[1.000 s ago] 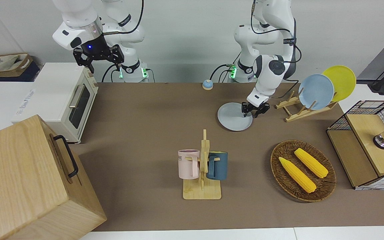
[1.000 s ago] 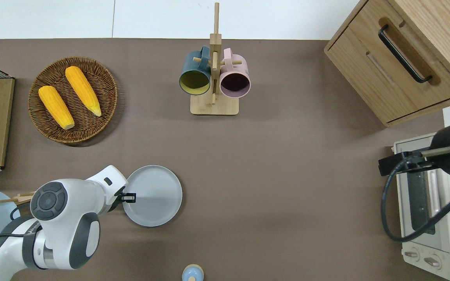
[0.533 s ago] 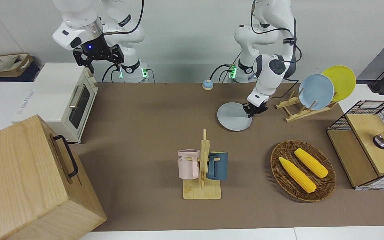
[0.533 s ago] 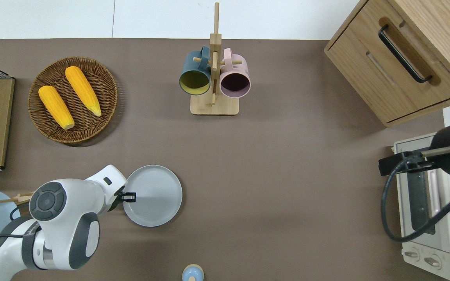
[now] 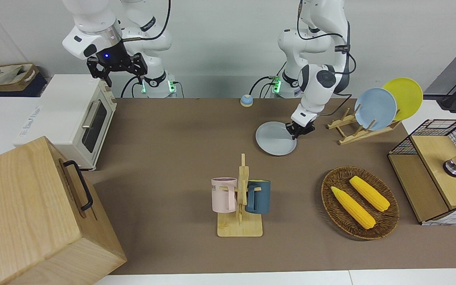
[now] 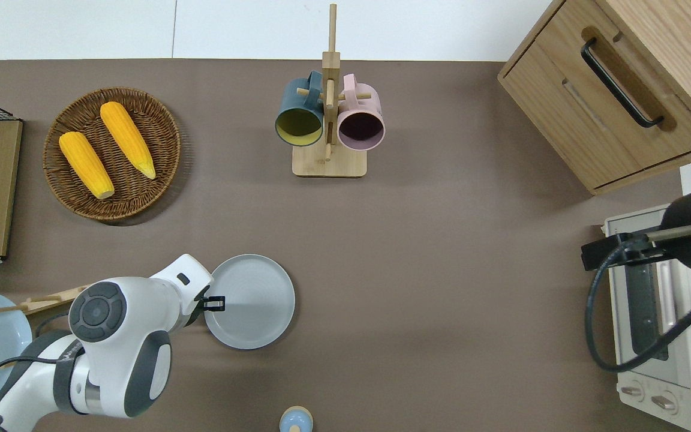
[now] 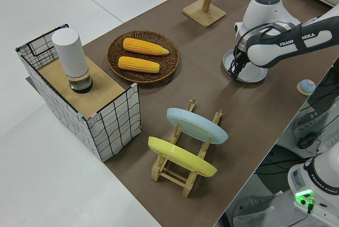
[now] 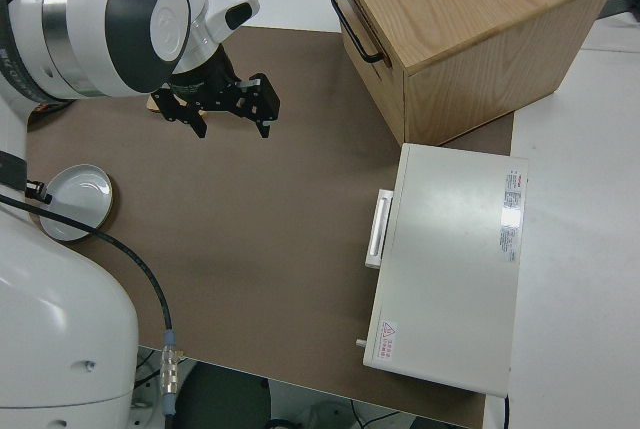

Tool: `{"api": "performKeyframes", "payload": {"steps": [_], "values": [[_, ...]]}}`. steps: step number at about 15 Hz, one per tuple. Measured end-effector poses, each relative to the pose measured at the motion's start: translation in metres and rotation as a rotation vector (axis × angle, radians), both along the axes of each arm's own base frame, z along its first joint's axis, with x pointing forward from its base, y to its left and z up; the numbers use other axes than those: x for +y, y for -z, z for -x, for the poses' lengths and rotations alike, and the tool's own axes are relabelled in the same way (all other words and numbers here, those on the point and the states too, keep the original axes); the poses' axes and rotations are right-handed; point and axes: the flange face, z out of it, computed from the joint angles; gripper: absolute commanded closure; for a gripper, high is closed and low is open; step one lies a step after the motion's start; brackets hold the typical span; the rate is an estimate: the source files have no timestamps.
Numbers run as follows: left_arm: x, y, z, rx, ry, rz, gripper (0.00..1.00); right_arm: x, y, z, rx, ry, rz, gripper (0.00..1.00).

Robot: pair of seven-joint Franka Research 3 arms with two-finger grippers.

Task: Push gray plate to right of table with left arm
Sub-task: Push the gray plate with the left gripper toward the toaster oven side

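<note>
The gray plate (image 5: 274,138) (image 6: 254,301) (image 7: 253,73) (image 8: 76,199) lies flat on the brown table (image 5: 172,150), nearer to the robots than the mug rack. My left gripper (image 5: 299,131) (image 6: 214,303) (image 7: 233,71) is low at the plate's rim, on the side toward the left arm's end of the table, and seems to touch that edge. The right arm is parked with its gripper (image 5: 124,78) (image 8: 230,127) open and nothing in it.
A mug rack (image 6: 329,120) with two mugs, a wicker basket (image 6: 78,198) holding two corn cobs, a plate rack (image 5: 360,128) with a light-blue and a yellow plate, a wire shelf (image 5: 436,174), a toaster oven (image 5: 73,118), a wooden cabinet (image 5: 34,213), a small blue knob (image 5: 246,100).
The left gripper and the gray plate have slid together a short way toward the right arm's end of the table. The right arm has not moved.
</note>
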Motion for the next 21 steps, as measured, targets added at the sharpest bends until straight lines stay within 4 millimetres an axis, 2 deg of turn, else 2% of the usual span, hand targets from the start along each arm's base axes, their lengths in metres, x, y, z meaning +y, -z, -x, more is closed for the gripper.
{"api": "performKeyframes", "payload": {"steps": [2, 6, 13, 21], "values": [[-0.019, 0.0, 0.003, 0.003, -0.017, 0.012, 1.0, 0.0, 0.0, 0.0, 0.0, 0.0, 0.0, 0.017], [-0.073, 0.0, 0.012, 0.012, -0.047, 0.017, 1.0, 0.0, 0.0, 0.0, 0.0, 0.0, 0.0, 0.017], [-0.13, 0.001, 0.013, 0.017, -0.07, 0.025, 1.0, 0.0, 0.0, 0.0, 0.0, 0.0, 0.0, 0.017], [-0.216, 0.002, 0.017, 0.022, -0.143, 0.045, 1.0, 0.0, 0.0, 0.0, 0.0, 0.0, 0.0, 0.017]]}}
